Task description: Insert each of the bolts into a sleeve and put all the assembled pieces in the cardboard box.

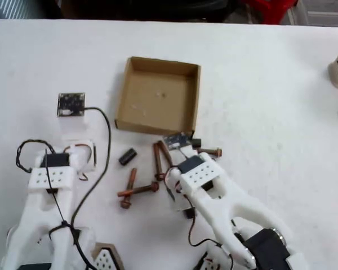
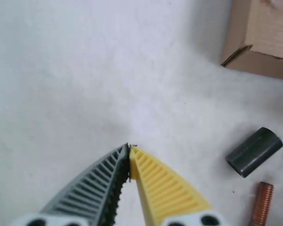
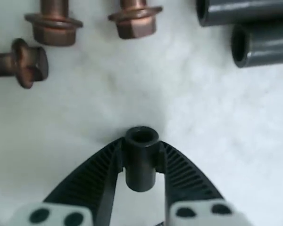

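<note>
I have a dark sleeve [image 3: 141, 165] gripped between the right gripper's [image 3: 140, 145] fingers, its open end facing the wrist camera. Copper bolts [image 3: 134, 21] and two more sleeves [image 3: 262, 44] lie near it on the white table [image 1: 270, 84]. The cardboard box [image 1: 155, 126] sits just beyond the bolts. My left gripper [image 2: 129, 153] is clenched on nothing, with a loose sleeve [image 2: 253, 151] near it.

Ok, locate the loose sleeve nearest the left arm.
High view: the dark grey cylindrical sleeve lies on the left arm's side, between the cardboard box's near left corner and the copper bolts.
</note>
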You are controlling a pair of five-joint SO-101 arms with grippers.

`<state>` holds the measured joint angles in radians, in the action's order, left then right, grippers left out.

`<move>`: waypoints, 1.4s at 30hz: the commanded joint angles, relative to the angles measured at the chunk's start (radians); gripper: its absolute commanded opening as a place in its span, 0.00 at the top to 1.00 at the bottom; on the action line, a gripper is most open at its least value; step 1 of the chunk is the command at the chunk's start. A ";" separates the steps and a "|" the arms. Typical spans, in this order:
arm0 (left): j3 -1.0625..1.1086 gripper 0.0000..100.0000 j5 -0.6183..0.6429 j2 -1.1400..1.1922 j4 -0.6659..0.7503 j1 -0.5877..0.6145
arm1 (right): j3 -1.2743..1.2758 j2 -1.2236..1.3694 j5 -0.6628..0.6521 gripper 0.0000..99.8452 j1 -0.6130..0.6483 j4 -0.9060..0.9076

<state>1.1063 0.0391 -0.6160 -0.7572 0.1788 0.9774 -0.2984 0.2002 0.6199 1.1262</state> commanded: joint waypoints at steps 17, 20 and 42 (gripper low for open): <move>-0.005 0.98 -0.012 0.001 0.021 0.004 | -0.121 -0.134 -0.199 0.98 -0.585 -0.061; -0.003 0.98 -0.012 0.001 0.021 0.004 | -0.109 -0.134 -0.199 0.98 -0.659 -0.159; -0.003 0.98 -0.012 0.001 0.020 0.005 | 0.107 -0.134 -0.362 0.98 -0.734 -0.616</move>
<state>1.1063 0.0391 -0.6160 -0.7572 0.1788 1.0909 -0.3936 -0.1373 -0.1059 0.5263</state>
